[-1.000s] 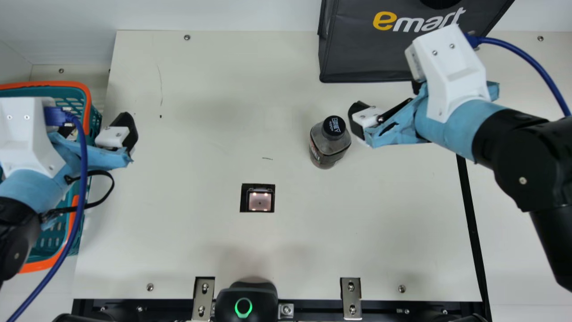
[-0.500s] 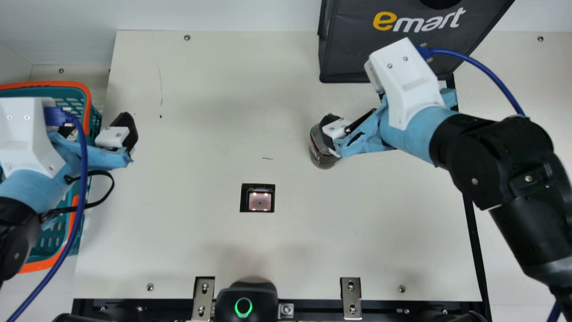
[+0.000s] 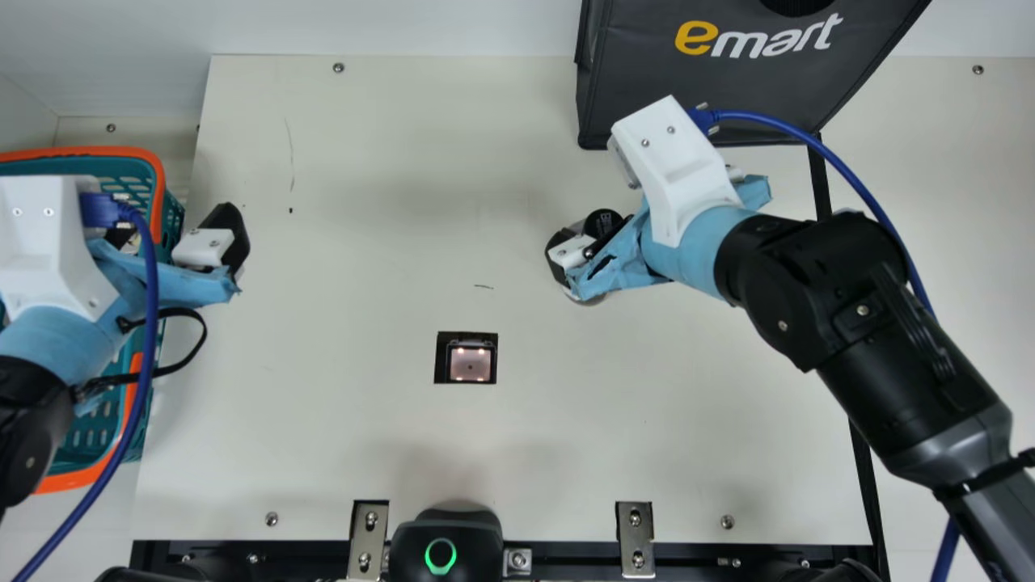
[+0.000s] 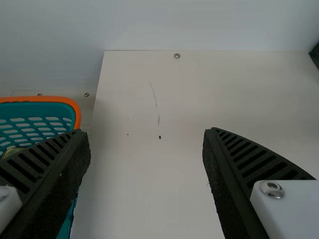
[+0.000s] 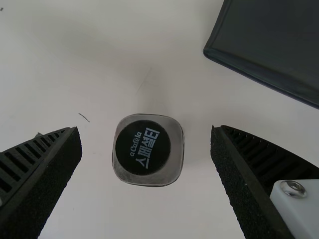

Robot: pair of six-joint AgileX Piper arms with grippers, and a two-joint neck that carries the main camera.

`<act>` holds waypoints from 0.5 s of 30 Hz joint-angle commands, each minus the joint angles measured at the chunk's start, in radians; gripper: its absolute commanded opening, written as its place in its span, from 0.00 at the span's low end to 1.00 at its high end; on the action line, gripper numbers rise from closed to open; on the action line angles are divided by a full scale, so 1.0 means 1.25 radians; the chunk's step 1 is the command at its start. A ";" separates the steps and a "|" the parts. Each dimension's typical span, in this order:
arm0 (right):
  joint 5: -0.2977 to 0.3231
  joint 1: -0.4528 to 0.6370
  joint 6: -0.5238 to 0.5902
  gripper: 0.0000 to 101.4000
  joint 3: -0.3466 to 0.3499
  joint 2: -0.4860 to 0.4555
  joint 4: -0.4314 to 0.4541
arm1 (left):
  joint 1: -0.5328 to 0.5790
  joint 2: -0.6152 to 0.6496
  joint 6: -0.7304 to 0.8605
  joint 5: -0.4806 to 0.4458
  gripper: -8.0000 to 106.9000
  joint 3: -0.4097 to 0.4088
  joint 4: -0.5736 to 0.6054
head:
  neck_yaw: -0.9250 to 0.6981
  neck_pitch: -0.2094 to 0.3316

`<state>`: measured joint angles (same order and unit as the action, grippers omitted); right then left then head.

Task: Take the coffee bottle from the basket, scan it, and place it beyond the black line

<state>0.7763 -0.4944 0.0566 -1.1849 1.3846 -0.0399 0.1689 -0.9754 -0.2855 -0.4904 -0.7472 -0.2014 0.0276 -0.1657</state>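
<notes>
The right gripper (image 3: 572,252) is over the coffee bottle (image 3: 602,221), which stands upright right of the table's middle and is partly hidden by a finger. In the right wrist view the right gripper (image 5: 145,133) is open, and the black cap of the bottle (image 5: 143,148) lies between its spread fingers, with a gap on both sides. The left gripper (image 3: 174,238) hangs open by the basket (image 3: 149,159); in its own wrist view the left gripper (image 4: 145,133) holds nothing. The scanner window (image 3: 471,362) is set into the table. A black line (image 3: 863,469) runs down the right side.
A dark shopping bag (image 3: 687,101) stands at the back, close behind the right gripper. At the front edge sits a black device with a green ring (image 3: 441,556), between metal brackets. A blue cable (image 3: 849,178) loops behind the right arm.
My right arm has moved left and slightly toward the front, bringing its gripper from beside the bottle to over it. The left arm and the bottle have stayed in place.
</notes>
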 commanded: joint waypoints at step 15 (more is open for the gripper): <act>-0.025 -0.012 -0.022 0.90 0.020 0.040 0.008 | 0.000 0.000 0.000 0.000 0.85 0.000 0.000 | 0.000 0.022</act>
<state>0.7434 -0.5091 0.0309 -1.1597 1.4321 -0.0320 0.1689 -0.9754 -0.2855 -0.4904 -0.7472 -0.2014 0.0276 -0.1657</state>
